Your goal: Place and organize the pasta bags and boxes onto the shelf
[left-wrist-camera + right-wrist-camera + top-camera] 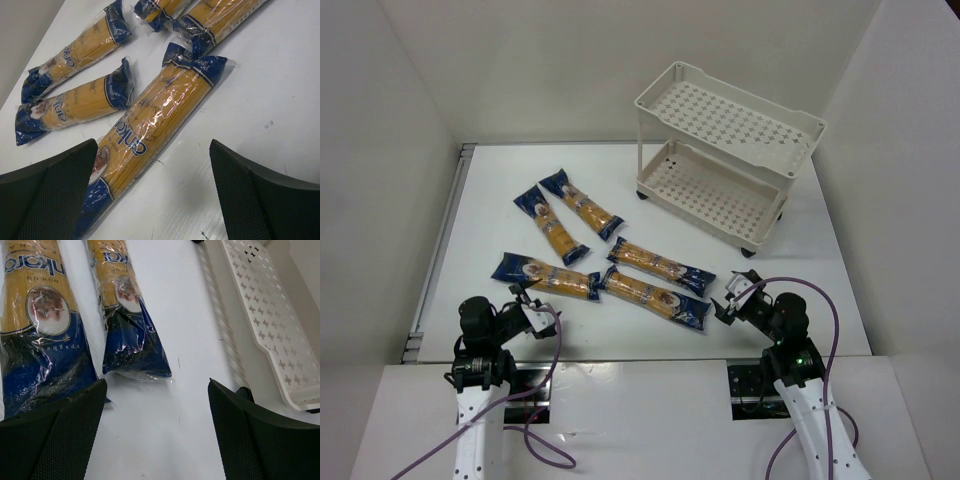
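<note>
My left tool [527,298] sits low at the near edge of the table [800,270], fingers spread wide and gripping nothing. Its wrist camera looks along the near-left packet [545,277], which lies flat just ahead of the gap between the fingers, not yet touched. My right tool [730,297] is spread and empty too. In its wrist view the dark blue ends of two packets lie just beyond it: the near-right packet [655,298] and, close behind that, the middle packet [660,265], the two roughly parallel.

Farther out on the left, the fourth packet [550,225] and the fifth packet [580,203] lie near each other, both angled across the table. That makes five packets, all on the table and well apart from where they belong. I see no boxes.

Farthest off, at the right rear, stands the shelf [720,115]. Its upper tray carries nothing, and no packet lies in the part of the lower tray that shows beneath it.

By my reckoning the job has not begun: nothing is placed, and all five packets are left to pick up, carry over and line up neatly on the trays.
</note>
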### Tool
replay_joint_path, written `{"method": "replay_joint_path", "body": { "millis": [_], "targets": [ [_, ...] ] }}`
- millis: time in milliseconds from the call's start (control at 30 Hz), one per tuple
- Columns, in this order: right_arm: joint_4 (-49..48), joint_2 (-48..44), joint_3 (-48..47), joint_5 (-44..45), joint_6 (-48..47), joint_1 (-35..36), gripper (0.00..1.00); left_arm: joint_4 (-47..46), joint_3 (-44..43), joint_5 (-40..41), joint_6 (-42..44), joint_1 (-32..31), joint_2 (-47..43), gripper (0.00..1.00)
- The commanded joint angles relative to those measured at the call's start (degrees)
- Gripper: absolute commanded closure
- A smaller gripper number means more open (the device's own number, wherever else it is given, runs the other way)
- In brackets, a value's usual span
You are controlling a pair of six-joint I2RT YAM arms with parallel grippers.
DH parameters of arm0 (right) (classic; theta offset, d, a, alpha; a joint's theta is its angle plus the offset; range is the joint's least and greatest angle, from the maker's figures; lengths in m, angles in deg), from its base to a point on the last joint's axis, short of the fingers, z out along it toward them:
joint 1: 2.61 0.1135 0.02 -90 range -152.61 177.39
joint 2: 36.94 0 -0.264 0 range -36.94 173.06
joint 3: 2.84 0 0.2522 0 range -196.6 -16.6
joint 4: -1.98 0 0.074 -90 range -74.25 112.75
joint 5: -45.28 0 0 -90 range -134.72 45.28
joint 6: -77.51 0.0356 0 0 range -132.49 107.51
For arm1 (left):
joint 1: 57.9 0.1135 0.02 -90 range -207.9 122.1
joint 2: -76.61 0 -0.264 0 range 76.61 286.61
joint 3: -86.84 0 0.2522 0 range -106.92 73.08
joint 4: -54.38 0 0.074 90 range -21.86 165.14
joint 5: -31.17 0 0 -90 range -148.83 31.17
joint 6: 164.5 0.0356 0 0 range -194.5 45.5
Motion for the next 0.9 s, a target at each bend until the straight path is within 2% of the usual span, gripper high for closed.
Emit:
{"method": "replay_joint_path", "body": {
  "millis": [0, 267, 300, 367, 400, 500, 567, 600, 633, 667, 700, 733, 767, 800, 833, 867],
  "targets": [
    [-0.1, -0.3, -0.8, -0.5, -0.5, -0.2, 0.14, 0.9, -1.1, -1.2, 1.2, -0.2, -1.3, 0.0],
    [-2.2, -0.3, -0.2, -1.7, -2.7, -0.2, 0.14, 0.9, -1.1, -1.2, 1.2, -0.2, -1.3, 0.0],
    [-3.0, -0.3, 0.4, -2.5, -3.7, -0.2, 0.01, 0.9, -1.1, -1.2, 1.2, -0.2, -1.3, 0.0],
    [-1.8, -0.3, 0.4, -6.9, -11.0, -0.2, 0.01, 0.9, -1.1, -1.2, 1.2, -0.2, -1.3, 0.0],
    [-1.8, -0.3, 0.4, -10.3, -18.8, -0.2, 0.01, 0.9, -1.1, -1.2, 1.2, -0.2, -1.3, 0.0],
    [-6.0, -0.3, 1.7, -11.4, -25.7, -0.2, 0.01, -1.3, -1.1, -2.3, -1.0, -0.2, -1.3, 0.0],
    [-7.9, -0.3, 0.8, -8.9, -20.9, -0.2, 0.01, -1.3, -1.1, -2.8, -1.0, -0.2, -1.3, 0.0],
    [-9.8, -0.3, -0.7, -3.5, -9.4, -0.2, 0.01, -1.3, -1.1, -2.8, -0.4, -0.2, -1.3, 0.0],
    [-12.2, -0.3, -1.5, 0.1, -3.6, -0.2, 0.01, -1.3, -1.1, -2.8, -0.4, -0.2, -1.3, 0.0],
    [-12.5, -0.3, -4.0, 2.2, -2.0, -0.2, 0.01, -1.0, -1.1, -3.4, 3.7, -0.2, -1.3, 0.0],
    [-9.7, -0.3, -5.8, 0.8, -4.5, -0.2, 0.01, -1.0, -1.1, -3.4, 3.7, -0.2, -1.3, 0.0],
    [-2.9, -0.3, -7.6, -0.6, -5.9, -0.2, 0.01, -0.3, -1.1, -4.1, 6.8, -0.2, -1.3, 0.0],
    [-0.6, -0.3, -11.2, -1.4, -5.3, -0.2, 0.01, -0.3, -1.1, -5.5, 11.0, -0.2, -1.3, 0.0],
    [0.8, 2.0, -13.0, -1.4, -1.7, -0.2, 0.01, -1.2, -1.1, -6.4, 11.9, -0.2, -1.3, 0.0],
    [3.3, 4.2, -14.9, -1.4, -0.7, -0.2, 0.01, -5.2, -1.8, -5.9, 10.3, -0.2, -1.3, 0.0],
    [4.1, 7.6, -19.0, -0.7, -0.1, -0.2, 0.01, -6.5, -2.3, -5.1, 12.2, -0.2, -1.3, 0.0]
  ]
}}
